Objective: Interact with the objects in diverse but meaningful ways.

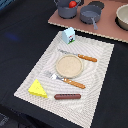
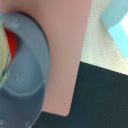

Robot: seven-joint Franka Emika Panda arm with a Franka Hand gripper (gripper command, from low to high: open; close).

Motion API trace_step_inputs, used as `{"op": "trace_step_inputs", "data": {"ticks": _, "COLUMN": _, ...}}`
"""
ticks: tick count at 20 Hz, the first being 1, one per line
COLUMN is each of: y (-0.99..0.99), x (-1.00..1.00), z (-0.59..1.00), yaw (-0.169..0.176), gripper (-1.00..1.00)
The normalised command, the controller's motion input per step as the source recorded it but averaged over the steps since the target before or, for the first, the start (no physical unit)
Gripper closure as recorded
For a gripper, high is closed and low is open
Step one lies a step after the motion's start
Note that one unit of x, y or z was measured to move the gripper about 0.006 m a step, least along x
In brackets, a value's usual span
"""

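Observation:
The yellow holed cheese wedge (image 1: 37, 89) lies at the near corner of the woven placemat (image 1: 100, 75). The thin brown sausage (image 1: 67, 96) lies beside it. The white carton (image 1: 69, 35) with green-blue print stands at the mat's far edge; it also shows in the wrist view (image 2: 117, 27). The red tomato (image 1: 73, 4) sits in a grey pot (image 1: 64, 10) on the pink board (image 1: 100, 27). In the wrist view the pot (image 2: 25, 75) is close, with the tomato (image 2: 11, 42) partly hidden by a blurred pale shape. A gripper finger shows at the wrist view's left edge.
A tan plate (image 1: 69, 64) lies mid-mat between an orange-handled knife (image 1: 77, 56) and fork (image 1: 65, 80). A second grey pot (image 1: 91, 15) and a pale bowl (image 1: 123, 17) stand on the board. The tabletop (image 2: 100, 100) is dark.

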Motion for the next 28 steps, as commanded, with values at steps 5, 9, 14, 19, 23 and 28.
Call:
{"op": "trace_step_inputs", "data": {"ticks": 5, "y": -0.42, "x": 0.40, "z": 0.00, "yaw": -0.185, "gripper": -1.00}}
{"op": "trace_step_inputs", "data": {"ticks": 9, "y": -0.33, "x": 0.12, "z": -0.08, "yaw": -0.179, "gripper": -1.00}}
{"op": "trace_step_inputs", "data": {"ticks": 14, "y": -0.17, "x": -0.13, "z": -0.28, "yaw": -0.055, "gripper": -1.00}}
{"op": "trace_step_inputs", "data": {"ticks": 19, "y": -0.17, "x": -0.07, "z": -0.34, "yaw": -0.015, "gripper": -1.00}}
{"op": "trace_step_inputs", "data": {"ticks": 23, "y": -0.08, "x": -0.12, "z": -0.44, "yaw": -0.004, "gripper": -1.00}}
{"op": "trace_step_inputs", "data": {"ticks": 28, "y": -0.08, "x": -0.13, "z": -0.53, "yaw": -0.001, "gripper": -1.00}}
